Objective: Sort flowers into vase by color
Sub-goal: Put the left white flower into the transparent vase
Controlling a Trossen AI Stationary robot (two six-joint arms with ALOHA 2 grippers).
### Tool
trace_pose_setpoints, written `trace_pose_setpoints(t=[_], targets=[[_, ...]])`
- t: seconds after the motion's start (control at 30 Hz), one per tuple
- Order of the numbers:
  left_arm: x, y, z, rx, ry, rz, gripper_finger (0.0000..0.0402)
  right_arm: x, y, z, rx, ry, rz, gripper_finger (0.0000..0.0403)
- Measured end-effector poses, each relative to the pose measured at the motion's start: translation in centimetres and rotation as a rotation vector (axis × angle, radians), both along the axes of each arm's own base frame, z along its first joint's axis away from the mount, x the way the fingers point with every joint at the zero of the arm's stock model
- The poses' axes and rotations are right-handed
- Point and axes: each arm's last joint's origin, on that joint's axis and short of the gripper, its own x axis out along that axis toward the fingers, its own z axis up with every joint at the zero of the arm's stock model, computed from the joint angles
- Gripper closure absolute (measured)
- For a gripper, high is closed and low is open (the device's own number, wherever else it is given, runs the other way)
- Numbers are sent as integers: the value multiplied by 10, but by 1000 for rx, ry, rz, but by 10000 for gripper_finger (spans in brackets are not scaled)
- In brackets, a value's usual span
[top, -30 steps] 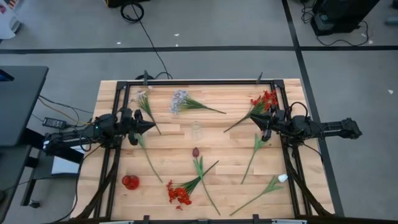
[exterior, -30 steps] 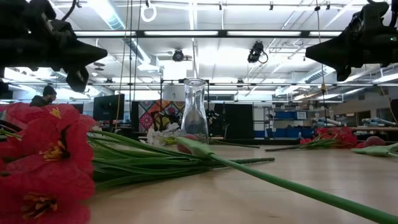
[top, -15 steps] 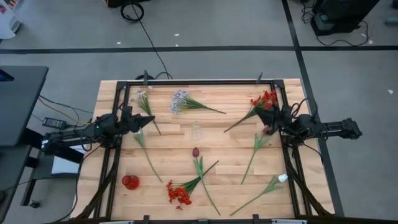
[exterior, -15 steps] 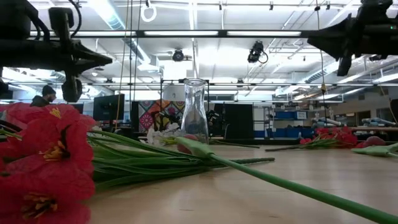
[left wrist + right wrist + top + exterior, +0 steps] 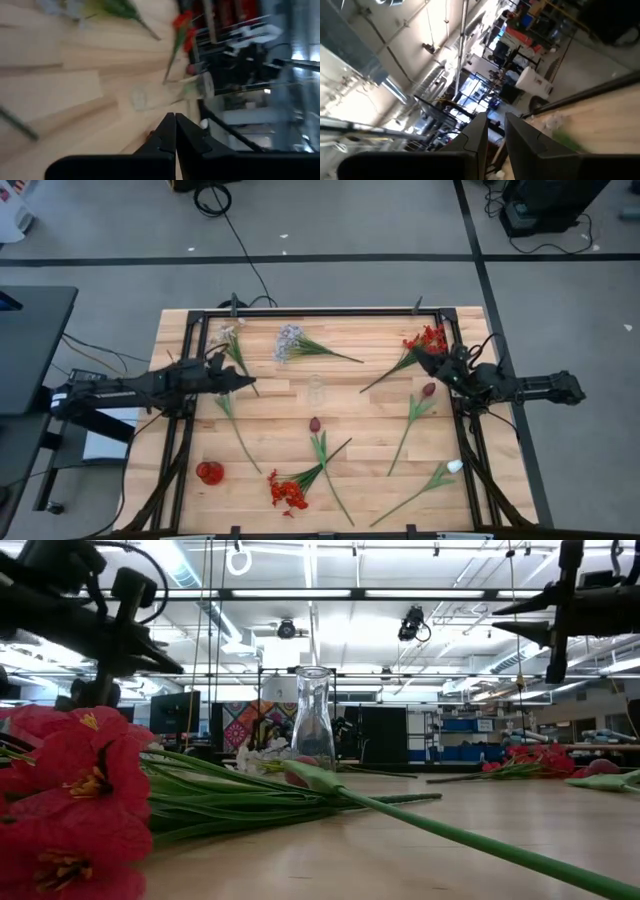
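Note:
Artificial flowers lie flat and scattered on the wooden table. These are a bright red cluster [image 5: 428,340] at the far right, a pale spray [image 5: 290,342], a whitish sprig [image 5: 232,333], two dark red tulip buds [image 5: 314,423] [image 5: 429,390], a white tulip [image 5: 455,466] and a second red cluster [image 5: 288,494]. A clear glass vase [image 5: 316,388] [image 5: 313,720] stands upright mid-table. My left gripper [image 5: 248,383] [image 5: 175,116] is shut and hovers left of the vase. My right gripper [image 5: 428,360] [image 5: 495,119] is narrowly open and hovers beside the far-right red cluster.
A small red glass [image 5: 209,472] stands near the table's near-left corner. A leafy green stem [image 5: 238,435] lies left of centre. A black frame rail [image 5: 320,312] runs along the far edge. Bare wood shows around the clear vase.
My right gripper has drawn back toward the table's right and far edge, uncovering the dark red tulip bud beneath it, and has turned level. My left arm has stretched out flatter and rolled its wrist, with its tip staying left of the vase. No flower has moved.

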Motion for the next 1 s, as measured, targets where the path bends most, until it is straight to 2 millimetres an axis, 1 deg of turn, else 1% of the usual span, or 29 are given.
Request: trace_pose_setpoints(t=[0.13, 0.23, 0.3, 0.47, 0.57, 0.67, 0.83, 1.0], targets=[[1, 0, 29, -13, 169, -4, 398, 4, 2, -2, 91, -37, 97, 328], [-2, 0, 42, -43, 343, -8, 399, 8, 2, -6, 126, -22, 126, 328], [-2, -1, 45, -80, 429, -5, 400, 10, 2, -8, 145, -1, 110, 328], [9, -6, 36, -195, 526, 21, 400, 16, -2, -16, 248, 13, 72, 328], [18, -11, 27, -215, 608, 11, 399, 19, -3, -21, 303, 21, 54, 326], [22, -17, 18, -227, 704, -11, 399, 21, -3, -24, 335, 35, 37, 317], [20, -28, 3, -233, 909, -29, 398, 24, -3, -28, 354, 63, 43, 281], [23, -37, -4, -255, 981, -38, 398, 26, -3, -31, 369, 81, 50, 224]])
